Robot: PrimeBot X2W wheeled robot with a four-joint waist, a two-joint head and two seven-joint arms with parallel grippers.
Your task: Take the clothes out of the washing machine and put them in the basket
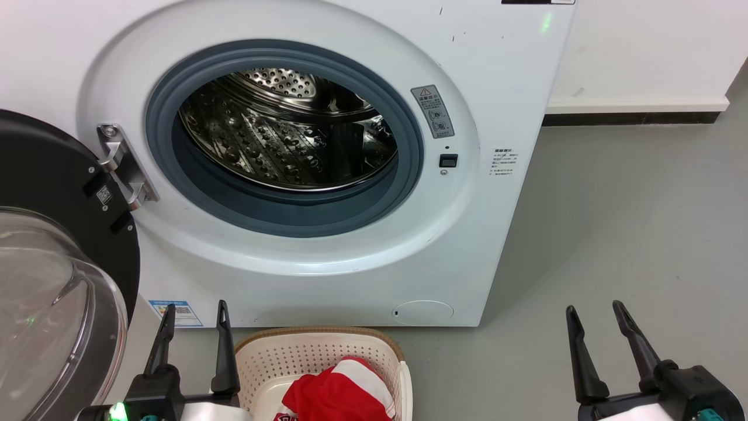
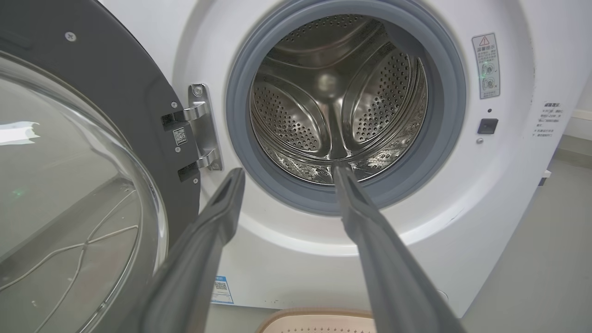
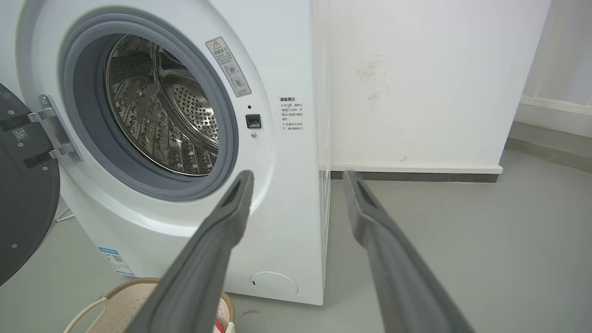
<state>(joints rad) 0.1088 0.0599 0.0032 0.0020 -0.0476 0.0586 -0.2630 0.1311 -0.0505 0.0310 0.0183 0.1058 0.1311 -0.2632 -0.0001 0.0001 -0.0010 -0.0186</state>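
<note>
The white washing machine (image 1: 327,275) stands with its round glass door (image 1: 52,280) swung open to the left; its steel drum (image 1: 286,128) shows bare metal. On the floor in front sits the cream basket (image 1: 304,351), with red clothes (image 1: 342,392) with white stripes lying in it. My left gripper (image 1: 196,313) is open just left of the basket, nothing between its fingers. My right gripper (image 1: 596,313) is open over the floor at the lower right. The drum (image 2: 337,97) and basket rim (image 2: 319,319) show past the left fingers (image 2: 217,217).
A white wall with a dark baseboard (image 1: 631,117) runs behind the machine on the right. Grey floor (image 1: 631,234) spreads to the right of the washer. The open door (image 2: 69,185) stands close to my left arm.
</note>
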